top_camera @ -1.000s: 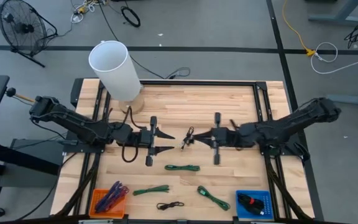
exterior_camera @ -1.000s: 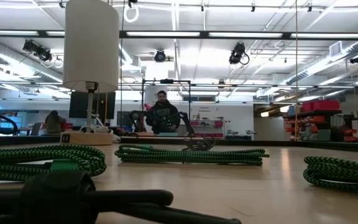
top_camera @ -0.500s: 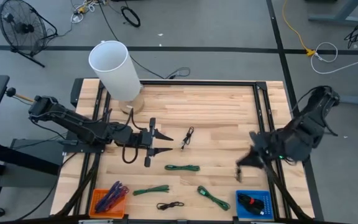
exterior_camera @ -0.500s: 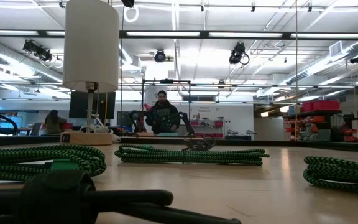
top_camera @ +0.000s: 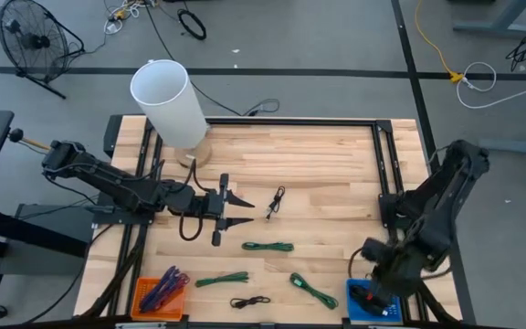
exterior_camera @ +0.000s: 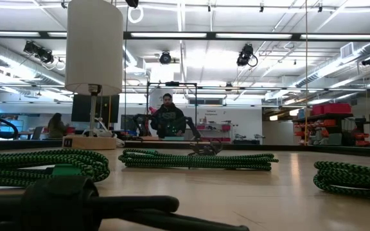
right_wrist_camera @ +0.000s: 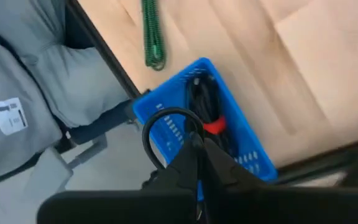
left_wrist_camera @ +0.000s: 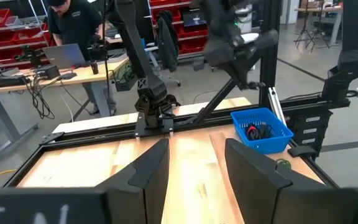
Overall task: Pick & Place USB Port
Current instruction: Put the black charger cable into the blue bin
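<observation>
The right arm is swinging away from the table's middle, where a second ago its gripper sat beside the small black cable (top_camera: 276, 202), toward the near right corner. The right gripper (right_wrist_camera: 199, 148) is now hanging closed over the blue bin (right_wrist_camera: 166, 123), pinching a loop of black cable (right_wrist_camera: 160, 127) above the bin's contents.
</observation>
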Robot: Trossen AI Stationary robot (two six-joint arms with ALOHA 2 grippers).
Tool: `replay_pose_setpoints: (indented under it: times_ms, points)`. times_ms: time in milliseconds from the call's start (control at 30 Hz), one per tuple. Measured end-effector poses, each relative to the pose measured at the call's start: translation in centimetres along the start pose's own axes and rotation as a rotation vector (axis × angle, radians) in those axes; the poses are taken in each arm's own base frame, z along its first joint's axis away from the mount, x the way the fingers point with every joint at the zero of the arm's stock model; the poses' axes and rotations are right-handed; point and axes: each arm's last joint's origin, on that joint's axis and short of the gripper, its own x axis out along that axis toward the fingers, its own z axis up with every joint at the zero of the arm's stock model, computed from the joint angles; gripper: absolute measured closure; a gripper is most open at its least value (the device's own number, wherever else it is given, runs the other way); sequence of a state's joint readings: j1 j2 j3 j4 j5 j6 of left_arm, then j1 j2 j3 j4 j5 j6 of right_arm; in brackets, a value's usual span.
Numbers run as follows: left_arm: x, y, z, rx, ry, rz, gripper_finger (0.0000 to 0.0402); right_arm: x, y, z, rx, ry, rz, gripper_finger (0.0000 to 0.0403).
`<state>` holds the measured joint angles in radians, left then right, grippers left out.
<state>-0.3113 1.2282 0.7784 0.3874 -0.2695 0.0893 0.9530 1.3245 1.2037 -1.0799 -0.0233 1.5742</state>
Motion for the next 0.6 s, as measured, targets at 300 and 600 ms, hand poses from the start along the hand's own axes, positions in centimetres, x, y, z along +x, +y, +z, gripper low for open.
replay_pose_setpoints:
  times_ms: [300,600]
  points:
    - [0.0,0.0,-0.2,0.006,0.017,-0.001,0.0239,4.3,2.1,-0.5,-0.059,-0.028,-0.058,0.0403]
    - [0.0,0.2,-0.2,0.041,0.022,0.063,0.0239,6.5,2.3,-1.3,-0.04,-0.062,-0.137,0.0403]
